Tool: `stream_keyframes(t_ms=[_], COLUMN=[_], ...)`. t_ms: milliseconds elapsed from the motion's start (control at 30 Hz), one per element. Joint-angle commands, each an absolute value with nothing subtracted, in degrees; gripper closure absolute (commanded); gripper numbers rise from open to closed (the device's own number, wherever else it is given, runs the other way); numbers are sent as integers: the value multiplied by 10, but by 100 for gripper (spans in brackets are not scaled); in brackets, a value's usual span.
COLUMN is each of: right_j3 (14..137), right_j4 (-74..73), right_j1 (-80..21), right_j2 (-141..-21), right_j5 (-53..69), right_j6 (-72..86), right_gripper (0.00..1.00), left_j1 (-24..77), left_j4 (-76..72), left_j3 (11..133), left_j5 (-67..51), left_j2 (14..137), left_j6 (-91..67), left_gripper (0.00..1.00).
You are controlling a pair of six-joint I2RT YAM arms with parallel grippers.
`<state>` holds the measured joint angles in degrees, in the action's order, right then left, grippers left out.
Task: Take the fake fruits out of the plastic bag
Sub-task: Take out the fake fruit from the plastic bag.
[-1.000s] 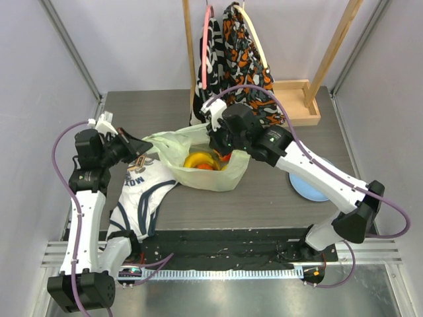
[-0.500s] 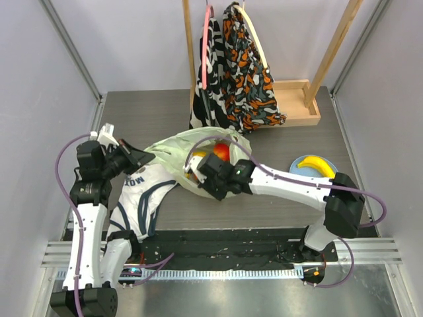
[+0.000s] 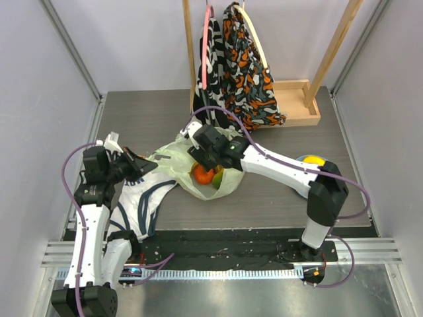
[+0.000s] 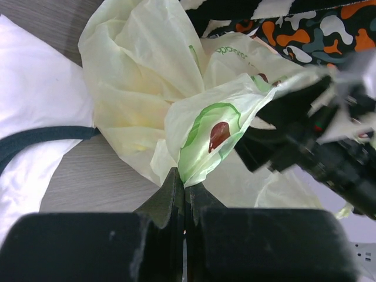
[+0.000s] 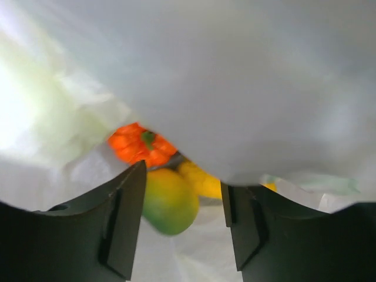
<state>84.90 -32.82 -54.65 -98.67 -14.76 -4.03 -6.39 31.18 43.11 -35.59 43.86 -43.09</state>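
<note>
top external: high, behind the arm bases, looks down over the whole tabletop (image 3: pixel 145 119). left wrist: close, sights along left end effector (image 4: pixel 184 185) onto plastic bag (image 4: pixel 147 88). right wrist: very close, past right end effector (image 5: pixel 183 188) into bag, fake fruits (image 5: pixel 141 147) ahead. all three share the bag.

Right claw (image 5: pixel 183 191) back inside plastic bag (image 3: pixel 166 157)

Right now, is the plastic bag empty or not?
Not empty: an orange fruit and a yellow-green fruit sit inside the plastic bag.
</note>
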Motion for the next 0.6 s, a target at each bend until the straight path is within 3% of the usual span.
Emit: stream_keyframes(t_ms=[0,333,567], right_j3=[895,1003,1048], right_j4=[-331,-379,-422], right_j1=[-537,-534,-493], right_j2=[-1043,-1137,-1198], right_j5=[-121,-115,-110], right_j6=[-97,-216,-214], right_gripper=[37,27,26], left_j1=[-62,-62,-62], left_j4=[297,327,327], left_j3=[441,457,461], left_j5=[-367,-368,-369], left_j2=[433,427,433], left_j6=[-425,-396,-388], left_gripper=[100,100,100])
